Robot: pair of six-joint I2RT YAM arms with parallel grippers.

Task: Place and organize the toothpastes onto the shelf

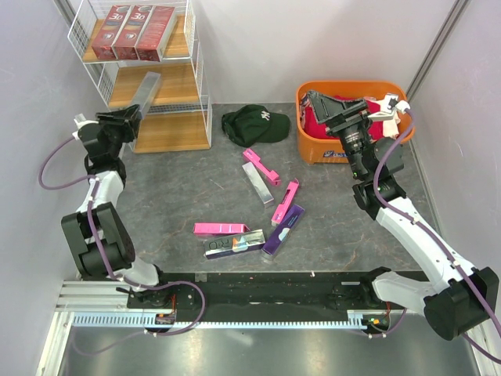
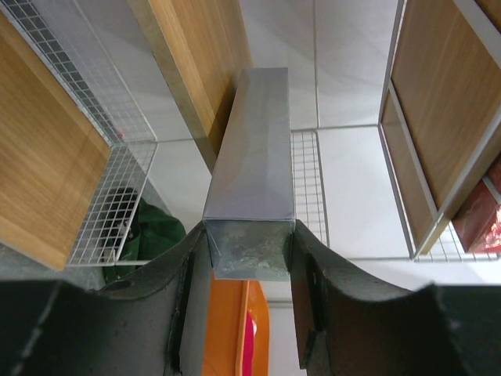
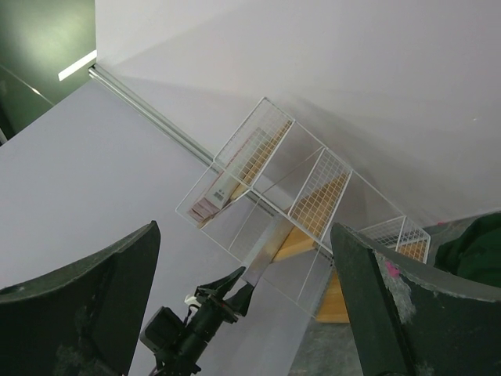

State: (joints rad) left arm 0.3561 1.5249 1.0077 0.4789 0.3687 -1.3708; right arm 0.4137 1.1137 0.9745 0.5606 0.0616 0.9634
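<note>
**End-held carton could snag the wire or swing loose going in**

The left tool [image 2: 249,239] is clenched on the near end of a silver-grey toothpaste box [image 2: 254,149], with one pad on each long side. Only that last stretch of the carton is grasped. The rest sticks out ahead into the shelf [image 1: 202,102], with its far end over the middle board [image 1: 176,86]. From overhead I cannot tell whether that end touches the wood or hangs just above it.

The grip is the main risk. With so much carton beyond the pads, a light knock at the far end would likely twist the box between them or lever it out. The wrist view shows wire mesh and board edges close on both sides, so a small sideways drift could catch a corner on the frame. If the box is let go while tilted or only partly on the board, it may slide off the front edge onto the tabletop [image 1: 180,188]. Squeezing harder could crush the thin cardboard.

The three red boxes [image 1: 129,31] on the top board sit above this path and look safe. The right tool [image 1: 327,106] is released, jaws wide, above the orange tub [image 1: 313,149] and well apart. A pink toothpaste box [image 1: 261,166] and several others lie loose mid-tabletop.
</note>
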